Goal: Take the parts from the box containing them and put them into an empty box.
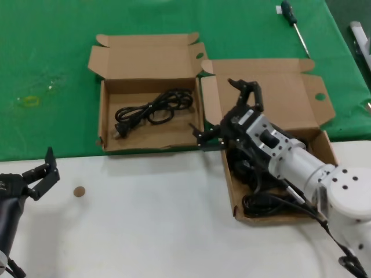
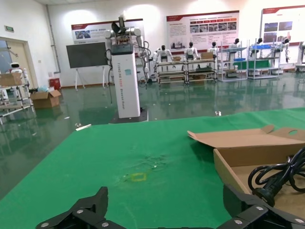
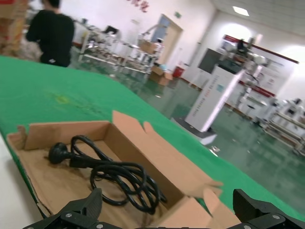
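One power cord [image 1: 153,110] already lies coiled in the smaller box [image 1: 110,142] on the green part of the surface [image 1: 52,69], so the transfer is, by my reading, partly done. More black cords [image 1: 255,200] remain in the larger box [image 1: 290,90] at the robot's right, largely hidden under the right arm. The right tool [image 1: 223,110] hovers over that box's far-left corner, fingers spread wide and gripping nothing. The left tool [image 1: 43,174] sits idle at the white surface's left edge, also open and empty.
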Controlling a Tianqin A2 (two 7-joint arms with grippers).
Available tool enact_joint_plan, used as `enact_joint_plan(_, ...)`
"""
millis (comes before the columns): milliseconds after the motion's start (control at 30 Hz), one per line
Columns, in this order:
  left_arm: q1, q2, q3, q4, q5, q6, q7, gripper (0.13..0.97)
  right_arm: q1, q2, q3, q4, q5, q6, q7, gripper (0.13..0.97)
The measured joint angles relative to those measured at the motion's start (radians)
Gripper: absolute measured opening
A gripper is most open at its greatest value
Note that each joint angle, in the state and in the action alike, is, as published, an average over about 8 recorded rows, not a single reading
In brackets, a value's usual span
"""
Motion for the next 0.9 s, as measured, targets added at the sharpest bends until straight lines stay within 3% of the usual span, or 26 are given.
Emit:
enact_joint_plan(133, 0.0, 0.0, 0.0, 0.0, 0.0, 0.0, 0.0, 0.841, -0.051, 0.002, 0.025, 0.039, 0.019, 0.036, 0.033, 0.966)
enact_joint_plan(433, 0.0, 0.0, 0.0, 0.0, 0.0, 0.0, 0.0, 0.939, -0.166, 0.007, 0.08, 0.129, 0.061, 0.118, 0.107, 0.966)
enact_joint_plan(900, 0.0, 0.0, 0.0, 0.0, 0.0, 0.0, 0.0, 0.966, -0.344, 0.014, 0.167, 0.267, 0.127, 0.245, 0.223, 0.966)
